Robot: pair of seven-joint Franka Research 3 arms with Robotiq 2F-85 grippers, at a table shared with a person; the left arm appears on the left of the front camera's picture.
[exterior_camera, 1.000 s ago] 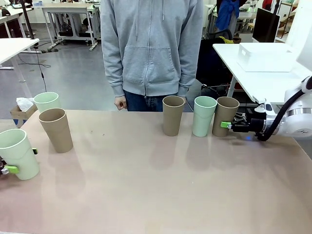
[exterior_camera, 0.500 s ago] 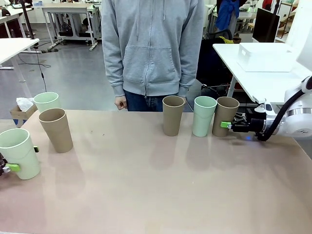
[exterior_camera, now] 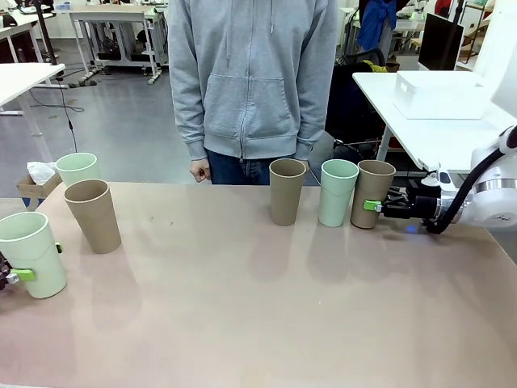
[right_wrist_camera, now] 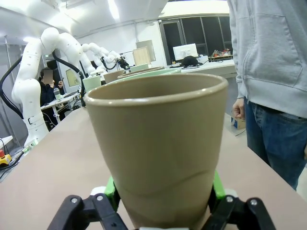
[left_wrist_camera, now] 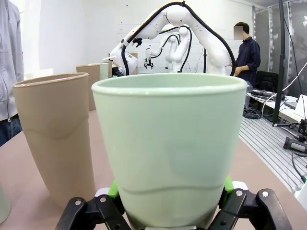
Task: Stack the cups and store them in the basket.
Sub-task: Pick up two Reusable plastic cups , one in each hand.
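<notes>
1. I see six cups on the table, split into two groups of three, with a person standing at the far edge, hands down and not involved.
2. My left gripper is clamped low around the near mint cup at the table's left edge. In the left wrist view the green pads press both walls just above the base. I judge this low hold keeps the rim free for nesting.
3. Just beside it stands the second tan cup, with the far mint cup behind it. Both are upright and untouched.
4. My right gripper reaches in sideways and grasps the end tan cup, pads tight on its lower walls. That cup stands just beside the middle mint cup, with the middle tan cup further left.
5. The basket sits on a separate white side table at the right, well apart from every cup. Nothing is stacked yet.
6. Compared with a second ago, the left jaws have drawn in onto their cup, and the near pad sits slightly higher and further in. The right side looks almost unchanged, its cup nudged marginally toward its mint neighbour. The other cups have not moved.
</notes>
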